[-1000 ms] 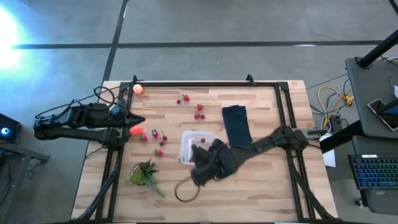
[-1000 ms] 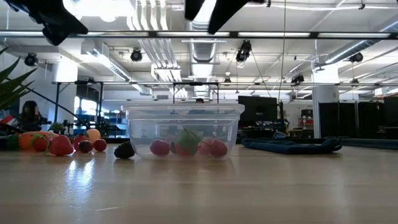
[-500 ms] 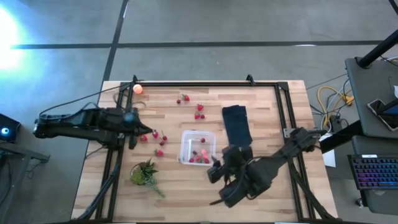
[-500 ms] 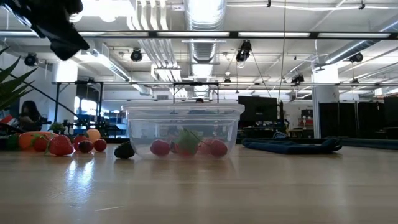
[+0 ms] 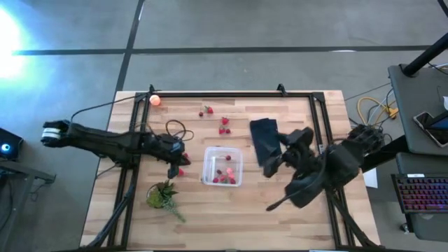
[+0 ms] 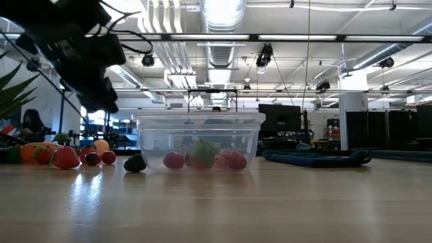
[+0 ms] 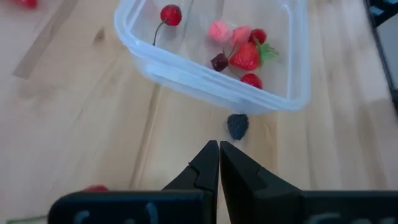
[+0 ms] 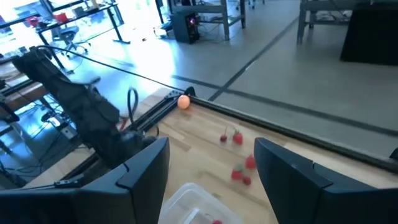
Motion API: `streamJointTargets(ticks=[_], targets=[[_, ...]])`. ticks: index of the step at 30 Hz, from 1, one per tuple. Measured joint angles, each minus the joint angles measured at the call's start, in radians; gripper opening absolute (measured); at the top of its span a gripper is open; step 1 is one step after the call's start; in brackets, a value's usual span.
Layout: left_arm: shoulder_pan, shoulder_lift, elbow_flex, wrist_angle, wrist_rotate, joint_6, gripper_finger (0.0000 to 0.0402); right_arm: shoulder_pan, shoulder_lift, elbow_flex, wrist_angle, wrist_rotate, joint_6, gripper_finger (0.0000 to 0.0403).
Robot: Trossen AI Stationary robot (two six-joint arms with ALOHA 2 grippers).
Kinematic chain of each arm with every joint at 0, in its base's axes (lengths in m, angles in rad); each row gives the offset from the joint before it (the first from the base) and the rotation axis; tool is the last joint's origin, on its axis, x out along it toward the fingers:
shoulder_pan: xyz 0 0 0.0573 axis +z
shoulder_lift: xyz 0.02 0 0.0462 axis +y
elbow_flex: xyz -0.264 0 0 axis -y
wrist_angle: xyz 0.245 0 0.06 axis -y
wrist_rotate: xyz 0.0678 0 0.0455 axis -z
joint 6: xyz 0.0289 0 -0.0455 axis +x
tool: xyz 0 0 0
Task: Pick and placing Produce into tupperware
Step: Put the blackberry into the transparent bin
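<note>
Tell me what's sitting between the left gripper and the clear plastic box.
In the left wrist view, a small dark berry-like piece lies on the wood between the shut left gripper and the clear plastic box, just outside its wall.

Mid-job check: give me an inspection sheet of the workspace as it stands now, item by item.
Surface: wooden table in a black frame.
Job's things: clear tupperware mid-table holds several red berries; loose berries beyond it; peach-orange ball at the far left corner; a small dark berry lies just outside the box.
Clutter: green leafy bunch near left; dark navy cloth right of the box.
Grippers: left gripper shut, empty, beside the box; right gripper open, empty, raised over the table's right half.
Cables: black loop on the left arm; yellow coil off-table right.
Surroundings: keyboard on a side desk; no person clearly seen.
</note>
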Motion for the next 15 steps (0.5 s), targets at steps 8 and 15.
streamJointTargets(ticks=[8,15], targets=[[-0.041,0.140,0.058,0.059,0.107,0.067,0.0000,0.002,-0.053,-0.003,0.000,-0.013,-0.103,0.0226],[-0.180,0.262,0.145,0.057,-0.003,0.196,0.0000,0.004,-0.097,-0.004,0.000,-0.156,-0.187,0.0226]])
